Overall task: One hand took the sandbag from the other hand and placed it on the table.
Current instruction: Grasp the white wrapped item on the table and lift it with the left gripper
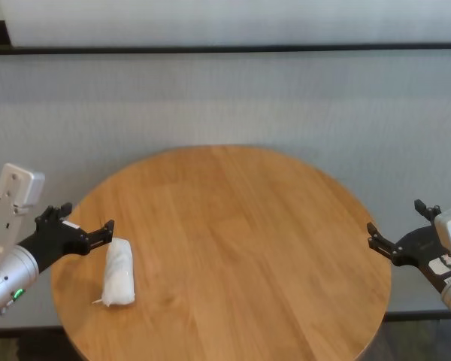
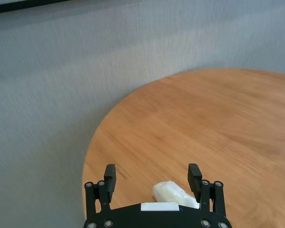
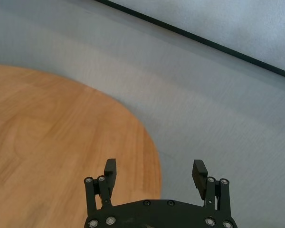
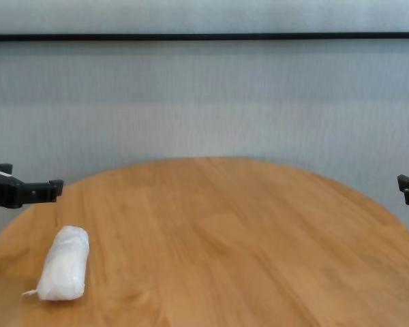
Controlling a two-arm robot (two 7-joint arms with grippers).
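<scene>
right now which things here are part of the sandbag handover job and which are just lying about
Job:
- sandbag, lying on the table
- left gripper, open, beside the sandbag
- right gripper, open, at the table's right edge

Lying about:
- nothing else in view

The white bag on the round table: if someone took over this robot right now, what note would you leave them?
Left gripper: open, empty, above the table's left edge, just beside the sandbag.
Right gripper: open, empty, at the table's right edge.
Sandbag: lying flat on the table's left side, free of both grippers.
Done: nothing visible; no handover under way.
Left: pick it up, pass it across, set it down.
</scene>
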